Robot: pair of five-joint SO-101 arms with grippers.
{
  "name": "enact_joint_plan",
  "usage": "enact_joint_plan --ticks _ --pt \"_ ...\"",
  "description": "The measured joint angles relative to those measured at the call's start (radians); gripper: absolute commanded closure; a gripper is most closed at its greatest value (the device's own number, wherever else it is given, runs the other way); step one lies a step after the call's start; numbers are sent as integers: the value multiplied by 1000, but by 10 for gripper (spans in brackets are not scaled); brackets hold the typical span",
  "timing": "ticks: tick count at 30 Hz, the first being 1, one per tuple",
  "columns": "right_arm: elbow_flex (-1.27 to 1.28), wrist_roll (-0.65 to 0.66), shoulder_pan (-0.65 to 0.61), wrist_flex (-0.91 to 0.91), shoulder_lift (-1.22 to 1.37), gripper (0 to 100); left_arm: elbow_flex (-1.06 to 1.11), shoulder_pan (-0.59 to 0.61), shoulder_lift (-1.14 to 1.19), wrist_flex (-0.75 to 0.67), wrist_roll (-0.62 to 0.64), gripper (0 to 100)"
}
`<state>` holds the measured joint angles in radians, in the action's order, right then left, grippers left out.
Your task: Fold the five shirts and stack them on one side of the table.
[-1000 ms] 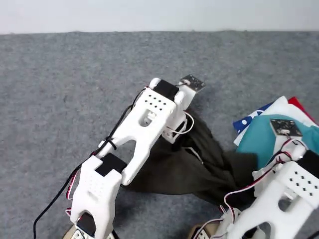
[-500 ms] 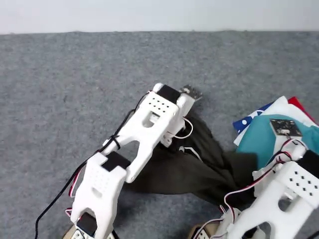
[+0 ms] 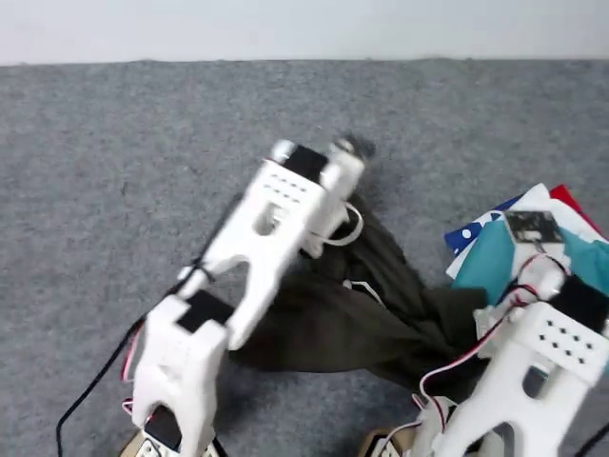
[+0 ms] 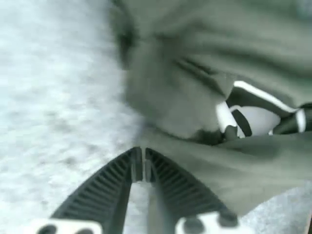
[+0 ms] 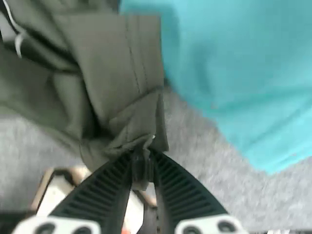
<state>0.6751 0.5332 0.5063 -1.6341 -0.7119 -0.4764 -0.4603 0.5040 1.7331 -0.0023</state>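
Observation:
A dark olive shirt (image 3: 362,324) lies crumpled on the grey table (image 3: 114,171) between my two arms. In the left wrist view my left gripper (image 4: 141,163) is shut on an edge of the olive shirt (image 4: 195,73), whose black-and-white print shows close by. My right gripper (image 5: 141,163) is shut on a bunched fold of the same shirt (image 5: 97,73), right beside the teal shirt (image 5: 234,63). From above, the left arm (image 3: 276,209) stands over the shirt's far end and the right arm (image 3: 533,371) over its near right end.
A loose pile sits at the right edge: the teal shirt (image 3: 485,267) on top of a white one (image 3: 538,202), a blue starred one (image 3: 473,233) and a red one (image 3: 571,202). Open grey table stretches to the left and towards the back wall.
The left arm has swung to the left and away from me, drawing the olive shirt's far end with it. The right arm has shifted slightly, keeping its hold.

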Motion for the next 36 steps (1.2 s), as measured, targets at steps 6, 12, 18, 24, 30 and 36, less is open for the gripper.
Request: enact_joint_plan --ticks 6,12,18,24,30,36 --pt "-20 -98 -201 84 0 989 74 104 -258 0 0 984" --pt "-58 -103 -230 32 0 989 293 61 -253 2 0 859" --pt "-58 -77 -178 18 0 989 302 -17 -78 2 0 814" --pt "-58 -75 -169 18 0 989 160 -25 109 2 0 815" --pt "-58 -75 -169 18 0 989 46 -26 203 2 0 950" --pt "-35 -75 -169 18 0 989 18 -26 201 2 0 980"
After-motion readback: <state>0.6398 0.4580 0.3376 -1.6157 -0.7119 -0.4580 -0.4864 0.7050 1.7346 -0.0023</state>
